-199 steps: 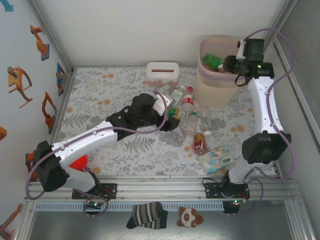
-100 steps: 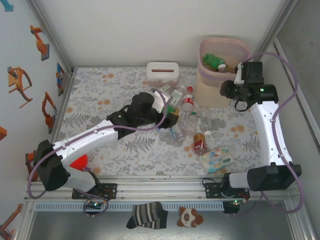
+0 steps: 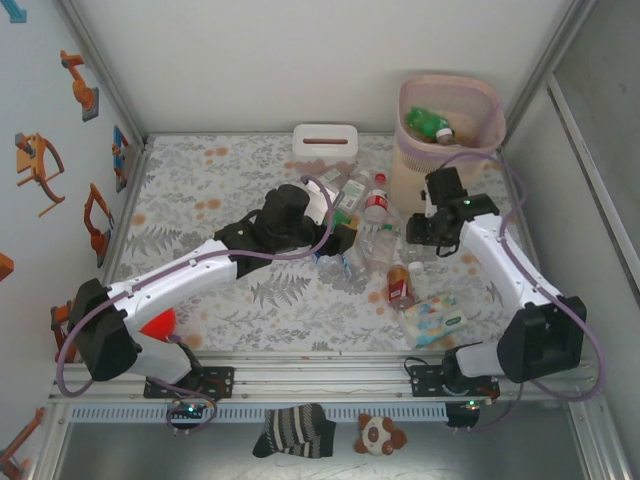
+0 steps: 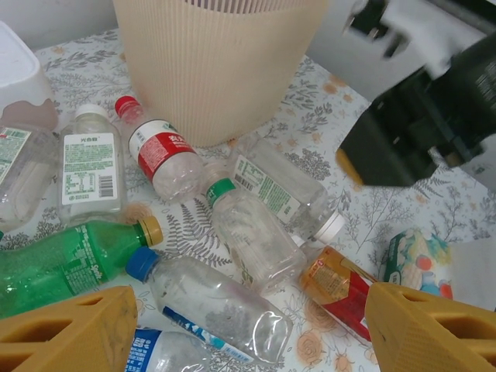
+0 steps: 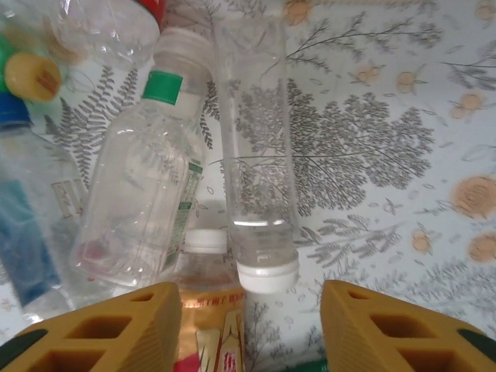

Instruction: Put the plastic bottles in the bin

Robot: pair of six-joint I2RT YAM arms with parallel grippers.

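Left gripper: spread wide, nothing held; plastic bottles strewn just ahead.
Right gripper: spread, nothing pinched; white-capped clear bottle just ahead of the fingers.
Bin: upright beyond the left gripper, behind the bottles.

Bin upper part cut off by top edge; right arm blurred; green bottle cropped at left edge.

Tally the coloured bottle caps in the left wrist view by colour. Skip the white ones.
Red cap: 1
Green cap: 1
Yellow cap: 1
Blue cap: 1
Total: 4
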